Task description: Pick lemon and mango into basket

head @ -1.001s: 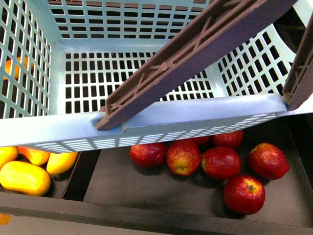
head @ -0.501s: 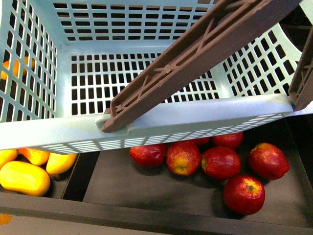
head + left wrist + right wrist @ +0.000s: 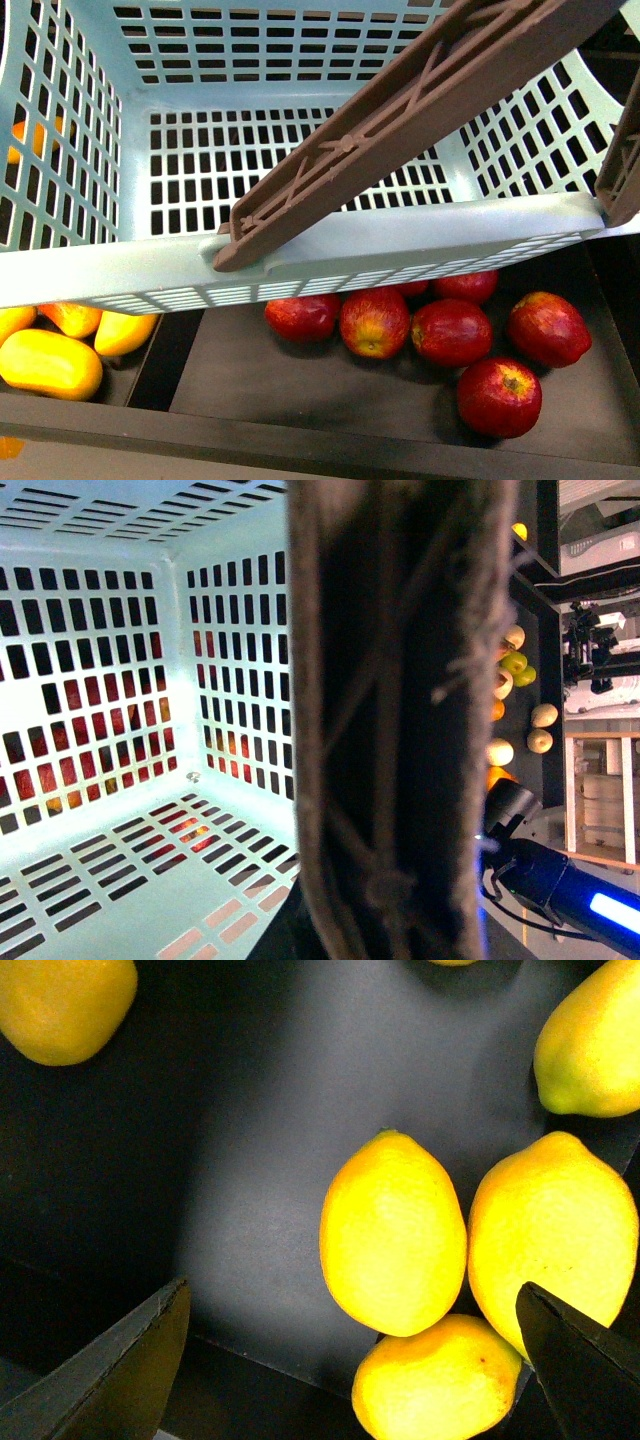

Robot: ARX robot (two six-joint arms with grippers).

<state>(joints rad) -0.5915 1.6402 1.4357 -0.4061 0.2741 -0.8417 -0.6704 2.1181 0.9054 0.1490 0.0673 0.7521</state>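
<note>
Front view: pale blue basket point(image 3: 300, 255) shows a bare slotted floor, with a brown handle point(image 3: 400, 120) crossing it. Red apples point(image 3: 452, 332) lie in the dark tray point(image 3: 260, 385) below. The mango point(image 3: 50, 362) lies lower left, long axis left-right.

Right wrist view: lemon point(image 3: 393, 1233) right of centre, long axis vertical, tip up. Right end effector point(image 3: 350, 1288) is spread. Left end effector: cannot tell.

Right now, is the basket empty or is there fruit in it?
Empty. The basket's slotted floor is bare in the front and left wrist views; the apples lie outside it.
</note>
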